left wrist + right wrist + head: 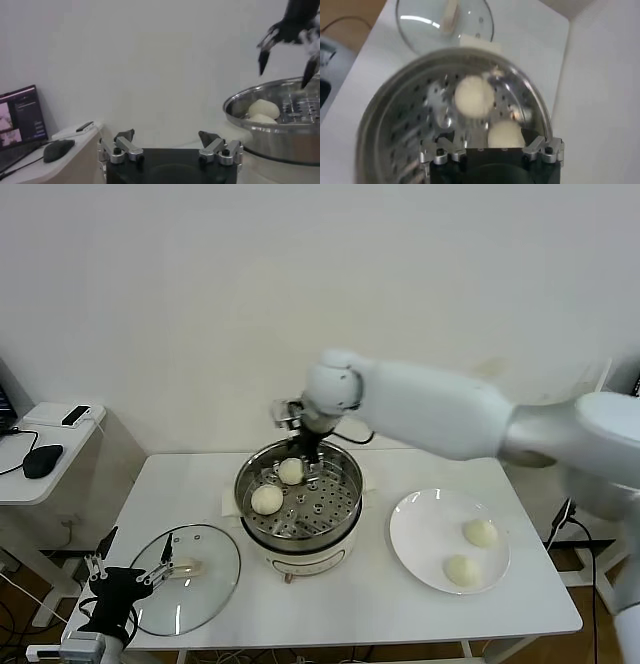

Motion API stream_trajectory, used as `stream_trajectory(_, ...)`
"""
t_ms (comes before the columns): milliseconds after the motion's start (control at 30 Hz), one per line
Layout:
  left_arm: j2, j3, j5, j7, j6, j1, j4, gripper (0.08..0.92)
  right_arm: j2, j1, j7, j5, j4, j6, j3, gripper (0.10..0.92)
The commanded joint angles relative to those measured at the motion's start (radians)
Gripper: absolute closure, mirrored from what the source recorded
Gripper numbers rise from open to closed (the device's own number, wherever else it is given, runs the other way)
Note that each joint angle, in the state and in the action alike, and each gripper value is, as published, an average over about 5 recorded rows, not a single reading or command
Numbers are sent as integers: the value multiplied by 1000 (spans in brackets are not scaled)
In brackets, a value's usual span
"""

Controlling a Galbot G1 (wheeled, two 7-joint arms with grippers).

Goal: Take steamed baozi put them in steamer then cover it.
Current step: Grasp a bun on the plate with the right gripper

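The steamer [300,509] stands mid-table with two baozi on its perforated tray, one at the far side [291,471] and one to its left [267,499]. Two more baozi [481,533] [461,569] lie on the white plate [420,529] at the right. My right gripper [304,450] hangs open just above the far baozi, which also shows in the right wrist view [505,134] between the spread fingers, resting on the tray. The cover [185,579] lies flat on the table's left front. My left gripper [130,579] is open and empty by the cover's edge.
The steamer [270,135] and its two baozi [264,108] also show in the left wrist view. A side desk [45,459] with a mouse and phone stands to the left. The wall is close behind the table.
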Motion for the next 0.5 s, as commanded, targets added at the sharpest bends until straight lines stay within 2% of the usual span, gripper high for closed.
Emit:
stream_trajectory(33, 3, 8, 1, 0, 0, 6, -2, 177, -382, 51, -120, -127, 217, 126, -15, 203)
stream_trajectory(300, -2, 33, 13, 0, -1, 8, 2, 177, -657, -110, -89, -235, 348, 148, 26, 203)
stream_trajectory(500, -13, 50, 29, -1, -1, 10, 6, 177, -755, -321, -72, -325, 396, 159, 144, 203)
